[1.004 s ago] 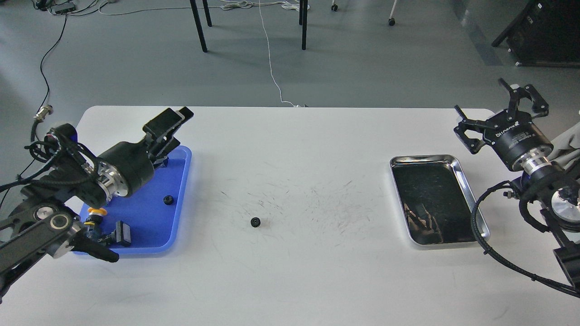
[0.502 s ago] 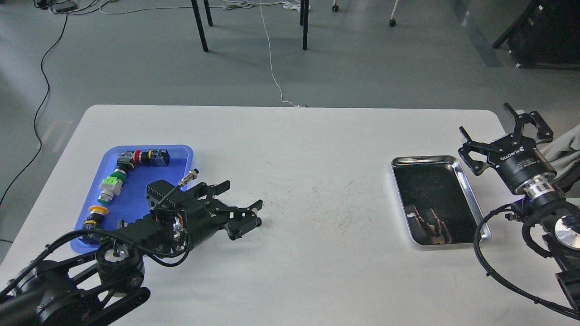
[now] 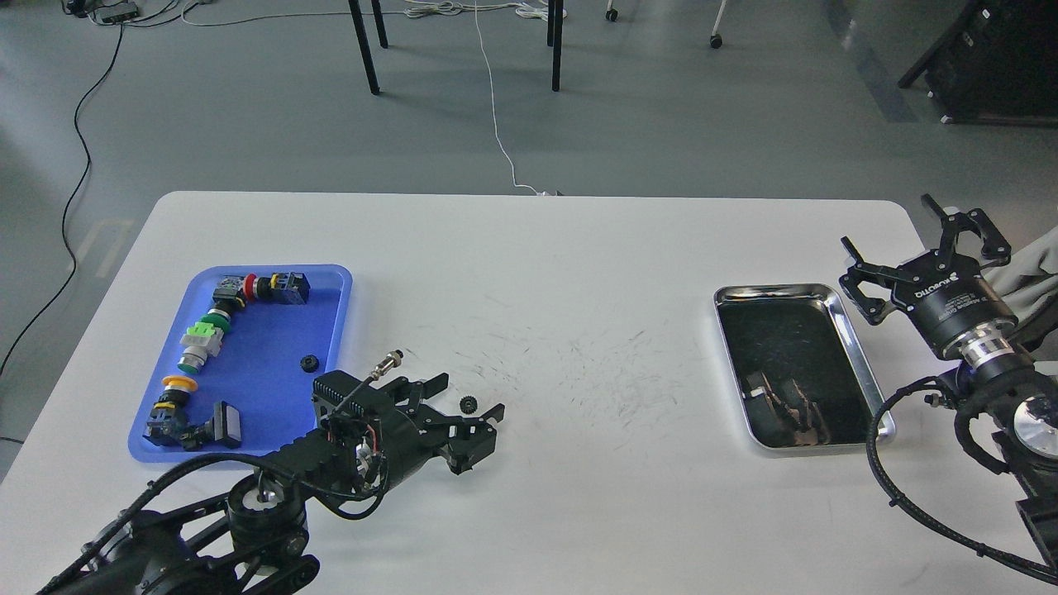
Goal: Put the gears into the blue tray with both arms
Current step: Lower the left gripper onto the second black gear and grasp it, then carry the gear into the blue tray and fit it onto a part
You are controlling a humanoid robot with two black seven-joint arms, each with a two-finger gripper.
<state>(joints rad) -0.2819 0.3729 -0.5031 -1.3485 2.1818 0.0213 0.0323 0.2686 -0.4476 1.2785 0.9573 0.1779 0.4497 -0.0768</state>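
Two gears lie in our sight: one gear rests inside the blue tray, near its right rim, and the other gear sits on the white table, well to the right of the tray. Our left gripper reaches low over the table with its fingers spread apart, and this second gear lies in the gap between the two fingertips; whether either tip touches it, we cannot tell. Nothing is pinched in that gripper. A silver connector plug on a thin cable stands up from the back of our left wrist.

Along the tray's left side runs a row of push-button switches with red, green and yellow caps, curving from the top edge down to the lower left corner.

Our right gripper hangs off the table's right edge, its claw fingers spread wide and holding nothing. Just left of it, on the table, lies the steel tray with its dark, reflective inside. Fine dark scratches mark the tabletop between the two trays. Beyond the far edge of the table we see grey floor, black chair legs and a white cable.
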